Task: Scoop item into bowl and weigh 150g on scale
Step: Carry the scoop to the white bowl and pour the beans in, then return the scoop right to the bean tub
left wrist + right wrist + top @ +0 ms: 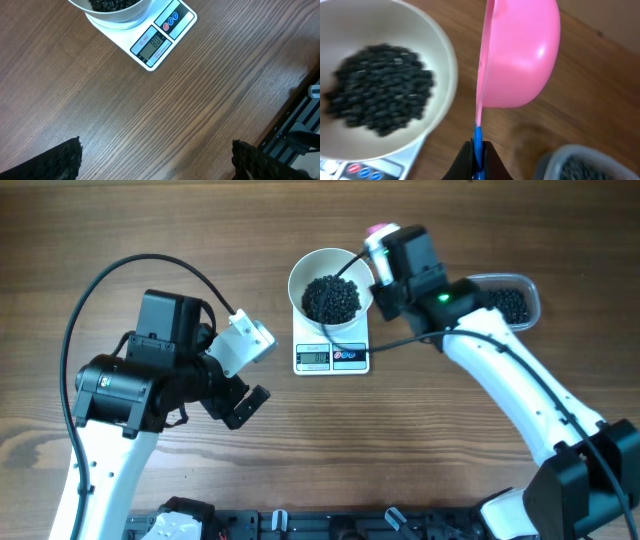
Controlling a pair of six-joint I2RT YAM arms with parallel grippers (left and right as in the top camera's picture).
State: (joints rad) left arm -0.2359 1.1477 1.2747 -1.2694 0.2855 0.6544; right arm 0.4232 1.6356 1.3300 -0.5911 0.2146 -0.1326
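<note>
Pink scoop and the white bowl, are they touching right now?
Apart. The right wrist view shows bare table between the pink scoop and the white bowl.

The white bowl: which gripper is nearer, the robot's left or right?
Right. The right gripper, shut on the pink scoop, is beside the bowl's rim; the left gripper hangs open over the table, farther off.
</note>
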